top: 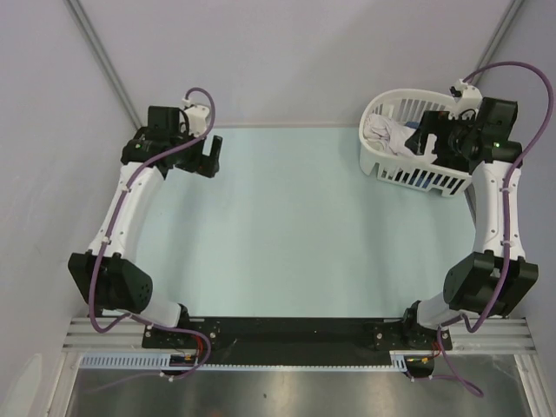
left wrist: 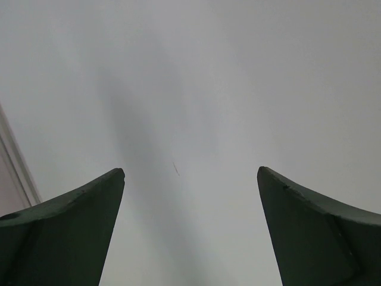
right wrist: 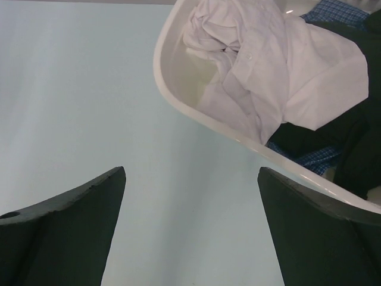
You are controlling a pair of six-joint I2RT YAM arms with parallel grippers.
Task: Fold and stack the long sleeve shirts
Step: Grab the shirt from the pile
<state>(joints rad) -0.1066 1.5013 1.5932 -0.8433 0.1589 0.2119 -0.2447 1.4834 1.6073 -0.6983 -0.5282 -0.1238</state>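
Basket (top: 424, 179) sits at the far right corner of my table (top: 295, 234), shirts (top: 387, 130) piled in it. My right gripper (right wrist: 190, 173) hangs right by it, left gripper (top: 207, 158) way over at the far left.

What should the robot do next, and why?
Probably lower the open right gripper into the basket and pinch the white shirt: it lies crumpled on top of darker clothes there, and the gripper holds nothing.
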